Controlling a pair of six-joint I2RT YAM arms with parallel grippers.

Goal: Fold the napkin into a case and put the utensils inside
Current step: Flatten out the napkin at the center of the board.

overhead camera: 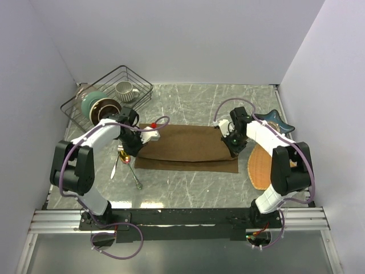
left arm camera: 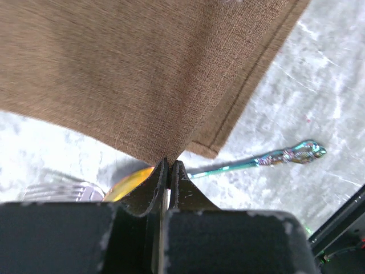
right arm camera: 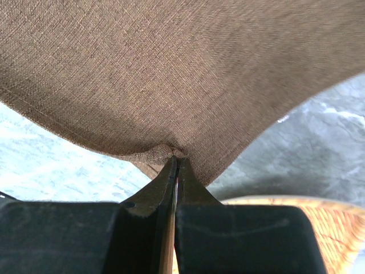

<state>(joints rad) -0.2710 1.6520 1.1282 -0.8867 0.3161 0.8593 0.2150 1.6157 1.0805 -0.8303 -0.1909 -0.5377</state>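
- The left gripper (left arm camera: 169, 165) has its jaws pressed together on the left end of the napkin (overhead camera: 188, 145), with only the thin cloth between them.
- The right gripper (right arm camera: 177, 162) is closed the same way on the right end of the napkin, and the cloth bunches into a small pucker at the pinch.
- The napkin lies across the middle of the table (overhead camera: 188, 105), doubled over. The upper layer is held at both ends, and a strip of the lower layer shows along the near edge.
- The utensils (overhead camera: 134, 177) lie on the table just off the napkin's left end, outside the cloth.
- In the left wrist view the spoon (left arm camera: 130, 181) shows its gold bowl just below the held corner, and a slim handle (left arm camera: 268, 158) lies to the right.
- A wire basket (overhead camera: 137, 80) stands at the far left corner with a mug (overhead camera: 125, 89) and bowls (overhead camera: 100, 108) inside.
- A woven mat (overhead camera: 261, 165) lies to the right of the napkin, beside the right arm.
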